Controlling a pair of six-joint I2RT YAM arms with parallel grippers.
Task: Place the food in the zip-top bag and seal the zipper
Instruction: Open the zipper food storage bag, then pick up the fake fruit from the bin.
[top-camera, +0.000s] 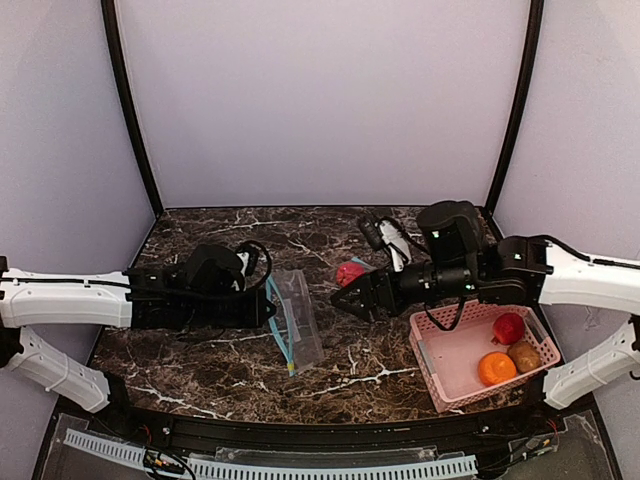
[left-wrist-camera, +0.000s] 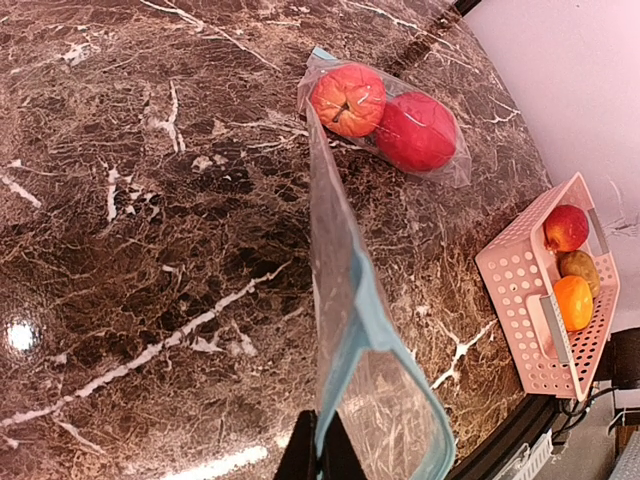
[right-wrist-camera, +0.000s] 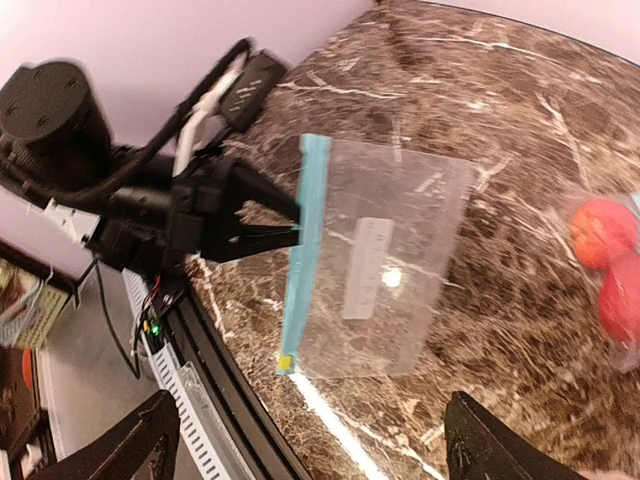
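The clear zip-top bag (top-camera: 298, 322) with a blue zipper strip (right-wrist-camera: 305, 245) stands on edge on the marble table. My left gripper (left-wrist-camera: 322, 458) is shut on the zipper edge, and in the top view (top-camera: 270, 308) it sits at the bag's left side. A yellow slider (right-wrist-camera: 287, 361) sits at the strip's near end. My right gripper (top-camera: 340, 299) hovers open just right of the bag, empty, its fingers (right-wrist-camera: 485, 448) wide apart. A red fruit (left-wrist-camera: 566, 227), an orange one (left-wrist-camera: 573, 302) and a brownish one (left-wrist-camera: 580, 266) lie in the pink basket (top-camera: 440, 350).
A second clear bag (left-wrist-camera: 455, 165) holding a red-orange fruit (left-wrist-camera: 348, 99) and a red fruit (left-wrist-camera: 416, 131) lies behind the right gripper. The pink basket stands at the front right. The table's front edge (right-wrist-camera: 215, 350) runs close to the bag.
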